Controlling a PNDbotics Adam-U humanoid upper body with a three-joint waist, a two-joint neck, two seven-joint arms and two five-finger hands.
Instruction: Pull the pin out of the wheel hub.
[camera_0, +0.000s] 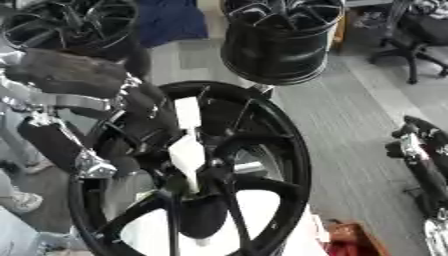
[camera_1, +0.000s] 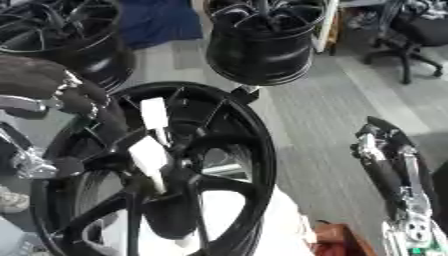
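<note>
A black spoked wheel hub fills the middle of both eye views, lying tilted. Two white pins stand up near its centre, leaning slightly. My left hand comes in from the left over the rim. Its dark fingers are open just left of the pins, not holding them. My right hand rests at the right edge beside the hub, fingers up and relaxed, touching nothing.
A second black wheel rim stands just behind the hub, and a third is at the top left. A blue cloth and an office chair lie farther back. An orange-red object sits at the bottom right.
</note>
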